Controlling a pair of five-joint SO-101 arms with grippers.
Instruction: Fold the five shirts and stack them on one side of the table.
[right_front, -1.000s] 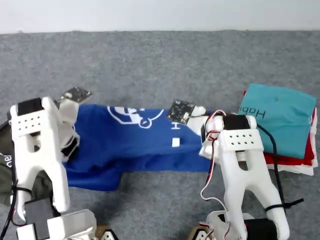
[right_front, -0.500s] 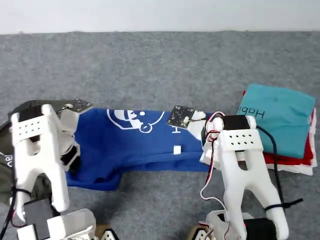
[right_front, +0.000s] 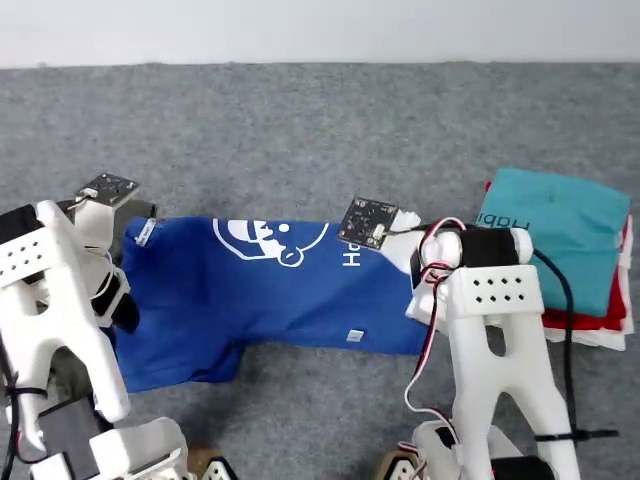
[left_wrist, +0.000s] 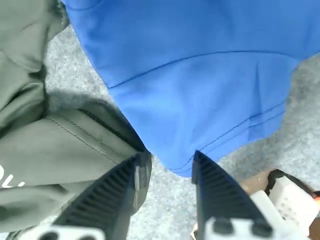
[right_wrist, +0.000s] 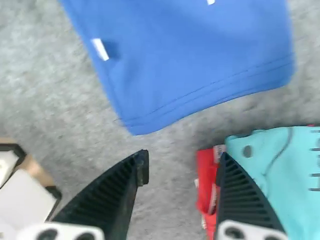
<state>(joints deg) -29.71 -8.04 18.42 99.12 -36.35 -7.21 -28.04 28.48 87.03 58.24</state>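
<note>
Two open, empty grippers: left gripper over the hem of the blue fabric shirt, right gripper above bare grey carpet beside the teal-topped folded stack.

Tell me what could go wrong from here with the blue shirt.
The open left gripper hangs where the blue shirt meets the olive shirt; closing there might pinch both. The open right gripper sits between the blue shirt's hem and the red shirt under the teal shirt, so a grab could snag those instead.
</note>
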